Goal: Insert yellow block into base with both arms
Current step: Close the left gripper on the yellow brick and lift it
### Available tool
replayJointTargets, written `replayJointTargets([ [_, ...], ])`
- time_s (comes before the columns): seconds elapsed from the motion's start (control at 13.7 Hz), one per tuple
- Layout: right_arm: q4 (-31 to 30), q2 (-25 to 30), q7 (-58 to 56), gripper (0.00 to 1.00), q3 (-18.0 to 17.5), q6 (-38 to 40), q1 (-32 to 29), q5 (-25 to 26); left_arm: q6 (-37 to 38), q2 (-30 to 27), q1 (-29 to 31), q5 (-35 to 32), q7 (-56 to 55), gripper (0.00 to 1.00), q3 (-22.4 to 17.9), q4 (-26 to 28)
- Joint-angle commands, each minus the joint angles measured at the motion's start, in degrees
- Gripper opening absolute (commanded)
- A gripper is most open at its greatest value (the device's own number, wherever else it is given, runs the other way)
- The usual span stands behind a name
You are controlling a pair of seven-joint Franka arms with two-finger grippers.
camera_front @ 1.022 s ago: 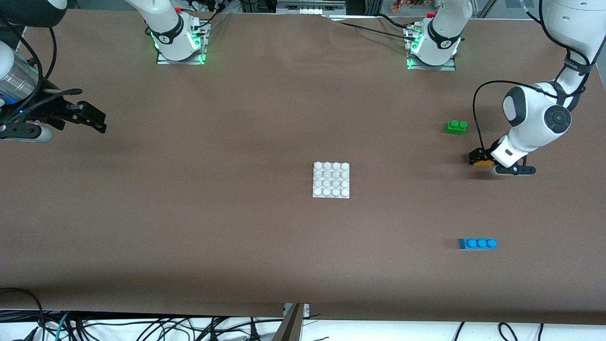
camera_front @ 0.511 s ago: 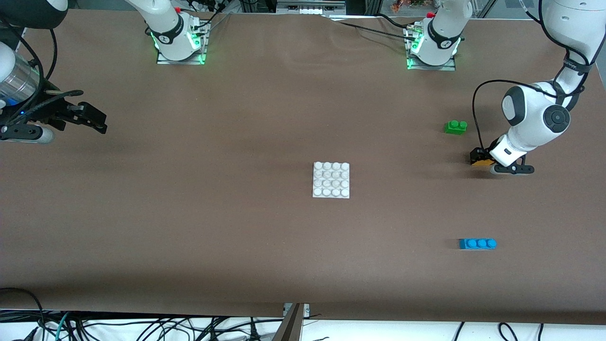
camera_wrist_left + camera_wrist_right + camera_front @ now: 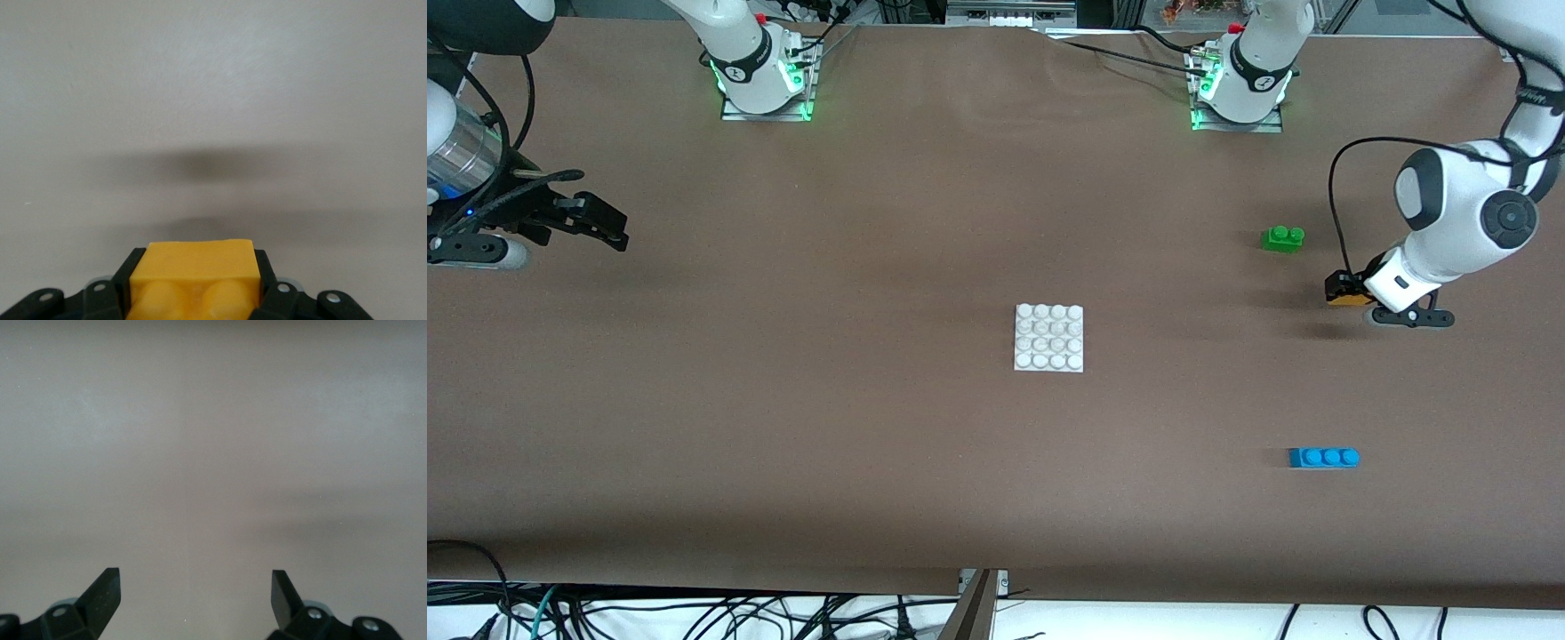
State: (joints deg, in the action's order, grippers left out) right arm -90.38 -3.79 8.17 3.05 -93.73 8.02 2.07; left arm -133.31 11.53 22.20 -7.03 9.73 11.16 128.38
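Now left gripper clamping yellow block, right gripper wide

Glossy plastic yellow block, studded plastic base, matt brown table

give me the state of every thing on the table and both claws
yellow block: clamped in the left claw, lifted off the table
left claw: shut on the yellow block, up over the table at the left arm's end
right claw: open, empty, waiting at the right arm's end
white base plate: flat mid-table, studs bare
green brick: on the table, untouched
blue brick: on the table, untouched
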Motion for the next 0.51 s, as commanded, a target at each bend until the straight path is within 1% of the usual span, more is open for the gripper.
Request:
replayJointTargets([
  [0.0, 1.2, -0.3, -0.8, 1.00, -0.4, 1.1, -0.6, 0.3, 11.9, -1.5, 0.5, -0.6, -0.8, 0.24, 4.0, -8.1],
  [0.07, 1.2, -0.3, -0.8, 1.00, -0.3, 1.1, -0.6, 0.3, 14.3, -1.2, 0.4, -0.6, -1.1, 0.24, 5.2, -10.6],
  [0.15, 1.2, -0.3, -0.8, 1.00, -0.4, 1.1, -0.5, 0.3, 15.1, -1.2, 0.0, -0.4, -1.8, 0.24, 6.7, -11.8],
  [0.29, 1.2, -0.3, -0.8, 1.00, -0.4, 1.1, -0.6, 0.3, 15.3, -1.2, 0.0, 0.8, -5.6, 0.24, 11.1, -13.3],
  [0.44, 1.2, -0.3, -0.7, 1.00, -0.4, 1.2, -0.5, 0.3, 16.0, -1.1, 0.0, 1.1, -11.7, 0.24, 17.5, -15.0],
])
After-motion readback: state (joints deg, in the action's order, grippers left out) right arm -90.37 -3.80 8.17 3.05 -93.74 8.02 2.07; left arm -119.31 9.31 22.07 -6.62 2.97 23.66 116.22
